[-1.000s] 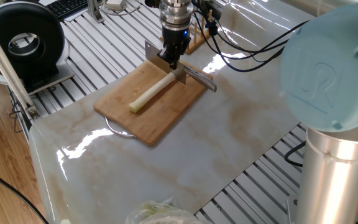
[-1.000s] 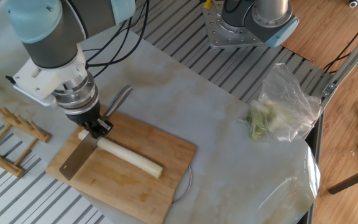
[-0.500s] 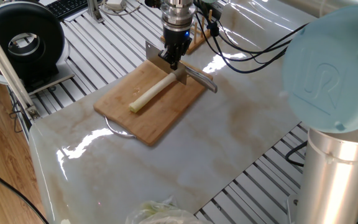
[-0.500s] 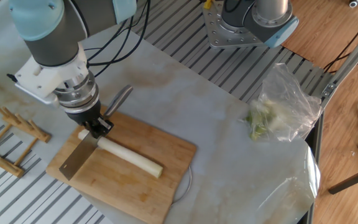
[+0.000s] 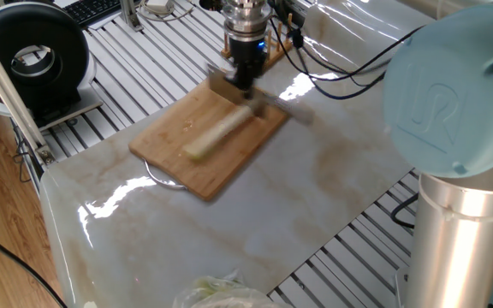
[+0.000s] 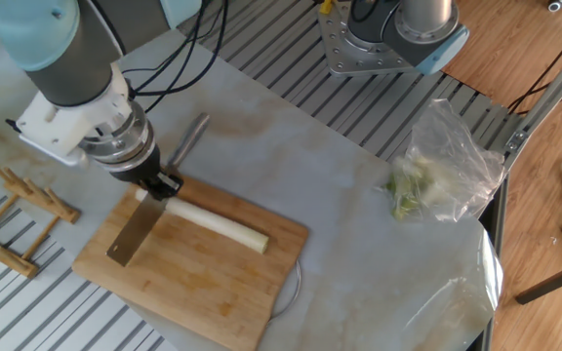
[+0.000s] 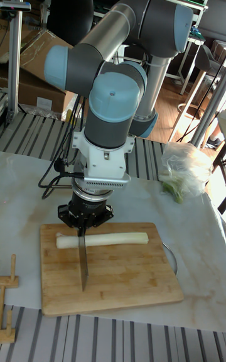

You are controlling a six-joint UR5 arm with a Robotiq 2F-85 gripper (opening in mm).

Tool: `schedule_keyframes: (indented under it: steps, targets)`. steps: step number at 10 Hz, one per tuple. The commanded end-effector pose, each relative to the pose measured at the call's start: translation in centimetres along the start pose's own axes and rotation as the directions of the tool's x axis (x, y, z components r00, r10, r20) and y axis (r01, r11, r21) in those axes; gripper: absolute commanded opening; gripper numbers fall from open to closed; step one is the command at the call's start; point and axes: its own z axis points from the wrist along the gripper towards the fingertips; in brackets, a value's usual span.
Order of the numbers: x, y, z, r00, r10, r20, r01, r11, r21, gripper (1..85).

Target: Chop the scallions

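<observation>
Scallion (image 6: 218, 222), a single whole stalk, lies on the board (image 6: 198, 283), which rests on the surface (image 6: 359, 224). We see its long axis running across the board, one end directly beneath the tool (image 6: 156, 182) and the other, free end pointing toward the board's opposite edge. The tool is clamped on the knife (image 6: 135, 232) by the top of its blade; the blade extends roughly square to the stalk and, in the tall fixed view, crosses it near the tool-side end (image 7: 83, 241), so that only a short stub lies beyond the cut line and nearly all the length lies on the far side. Whether the edge is touching the stalk or hovering just above it we cannot tell, and one fixed view is motion-blurred around the board. No separate chunk is visible, so we judge the chopping barely begun. The coming cuts turn on this geometry: the blade must stay crosswise and step along the stalk's axis toward the free end. A bagged leafy bundle (image 6: 437, 175) sits well apart.
</observation>
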Motion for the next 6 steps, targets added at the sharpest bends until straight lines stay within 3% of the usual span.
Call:
schedule_keyframes:
  steps: [1, 6]
  targets:
    - [-0.19, 0.06, 0.46, 1.0, 0.017, -0.015, -0.017, 1.0, 0.012, 1.3]
    - [-1.12, 0.55, 0.77, 1.0, 0.018, 0.014, -0.018, 1.0, -0.004, 1.3]
